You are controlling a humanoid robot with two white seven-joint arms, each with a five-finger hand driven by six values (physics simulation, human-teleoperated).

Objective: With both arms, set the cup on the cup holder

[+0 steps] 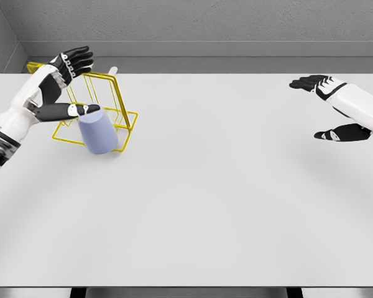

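In the upper left of the frame a lavender cup (98, 132) lies tilted against the front of the yellow wire cup holder (115, 102) on the white table (224, 186); its inside cannot be seen. The left hand (67, 84) is spread wide, thumb (71, 111) touching the cup's upper edge, fingers raised above the rack, gripping nothing. At the right edge, the right hand (329, 105) hovers open and empty, palm inward.
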